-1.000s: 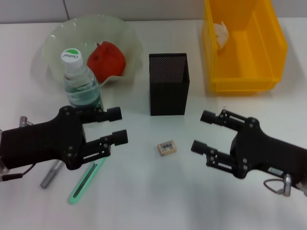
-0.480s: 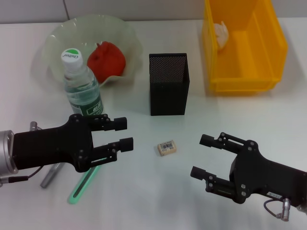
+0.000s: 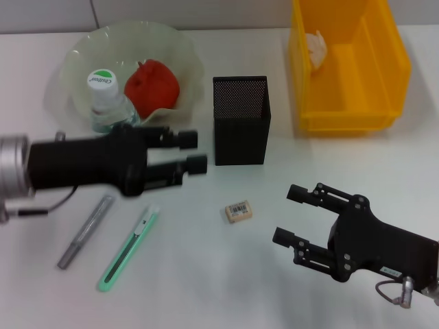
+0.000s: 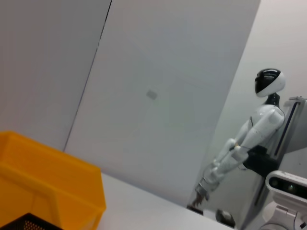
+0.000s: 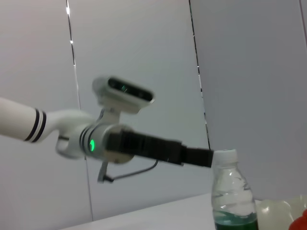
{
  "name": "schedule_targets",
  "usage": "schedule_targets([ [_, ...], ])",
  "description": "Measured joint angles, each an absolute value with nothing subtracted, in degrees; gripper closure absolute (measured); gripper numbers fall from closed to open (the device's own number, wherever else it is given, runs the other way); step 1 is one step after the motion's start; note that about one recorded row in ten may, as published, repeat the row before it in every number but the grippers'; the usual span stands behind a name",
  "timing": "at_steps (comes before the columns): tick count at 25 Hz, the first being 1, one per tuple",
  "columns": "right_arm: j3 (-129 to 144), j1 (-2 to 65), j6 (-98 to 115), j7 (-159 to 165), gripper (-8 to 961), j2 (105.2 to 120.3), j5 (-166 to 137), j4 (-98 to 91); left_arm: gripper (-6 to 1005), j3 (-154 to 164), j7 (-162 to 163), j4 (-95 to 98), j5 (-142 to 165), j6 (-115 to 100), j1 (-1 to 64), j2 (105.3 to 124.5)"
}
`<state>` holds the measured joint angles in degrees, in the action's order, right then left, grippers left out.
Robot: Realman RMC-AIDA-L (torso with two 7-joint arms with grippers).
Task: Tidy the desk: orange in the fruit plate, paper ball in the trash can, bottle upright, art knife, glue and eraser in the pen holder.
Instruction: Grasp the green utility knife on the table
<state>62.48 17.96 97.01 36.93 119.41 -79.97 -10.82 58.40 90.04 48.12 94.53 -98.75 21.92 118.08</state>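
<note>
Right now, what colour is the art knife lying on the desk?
The art knife is mint green, seen best in the head view.

Bright, even light from overhead fills the head view, leaving only faint, soft shadows on the white tabletop [image 3: 206, 274] beneath the black left gripper [image 3: 195, 152] and the black right gripper [image 3: 291, 216]. The left gripper is smeared by motion blur, while the tall black mesh pen holder [image 3: 241, 120] stays fairly crisp. In both wrist views the pale grey wall panels [image 4: 158, 96] are evenly lit and slightly soft, and a thin bright glint runs down a panel seam [image 5: 69, 28].
</note>
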Motion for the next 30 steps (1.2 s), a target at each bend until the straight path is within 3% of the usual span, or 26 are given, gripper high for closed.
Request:
schedule_targets([
  [9,62.2,18.3,93.2,36.8,276,119.45,-79.9,-10.9,498,62.6,127.4,59.9,116.0,-98.6,31.1,118.61],
  [16,60.9,18.3,90.8,33.1,276,119.48,-79.9,-10.8,498,74.7,145.8,75.7,126.5,-97.0,30.1,118.74],
  [30,58.8,18.5,89.5,32.3,276,119.42,-79.9,-10.7,499,79.6,155.8,85.1,135.7,-99.1,28.1,118.74],
])
